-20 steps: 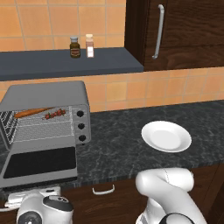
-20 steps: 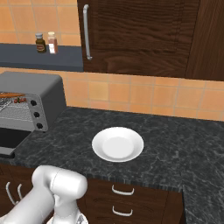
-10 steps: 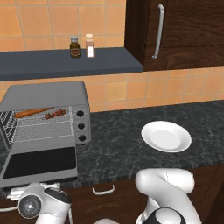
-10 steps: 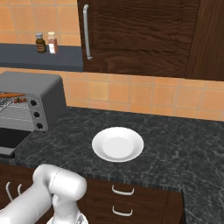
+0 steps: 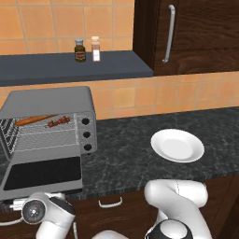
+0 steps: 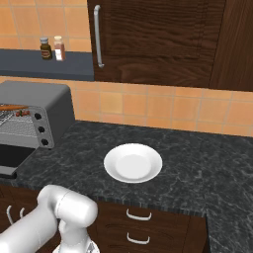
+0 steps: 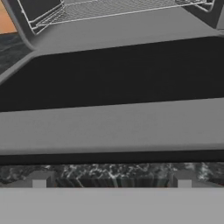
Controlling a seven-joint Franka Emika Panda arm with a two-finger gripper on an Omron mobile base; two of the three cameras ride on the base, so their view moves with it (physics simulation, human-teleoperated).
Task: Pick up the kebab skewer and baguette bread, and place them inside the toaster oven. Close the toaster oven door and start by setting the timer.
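Note:
The toaster oven (image 5: 46, 100) stands at the counter's left end, and the toaster oven door (image 5: 42, 172) is dropped flat and open. Side by side on the wire rack inside lie the baguette bread (image 5: 35, 120) and the kebab skewer (image 5: 58, 121). From the right base view the same toaster oven (image 6: 44, 99) shows the kebab skewer (image 6: 22, 112) on its rack. My gripper (image 7: 111, 181) is open and empty, low in front of the door's front edge. The hand view looks over the toaster oven door (image 7: 113, 78) toward the rack (image 7: 109, 8). My wrist (image 5: 46, 214) sits just below the door.
A white plate (image 5: 177, 145) lies bare on the dark counter right of the oven. Three black knobs (image 5: 86, 134) line the oven's right side. Two spice bottles (image 5: 80, 50) stand on the shelf above. A drawer handle (image 5: 110, 202) is below the counter edge.
My hand has turned and risen slightly beneath the door's front edge. The jaws stay wide apart, and the oven, food and plate have not moved.

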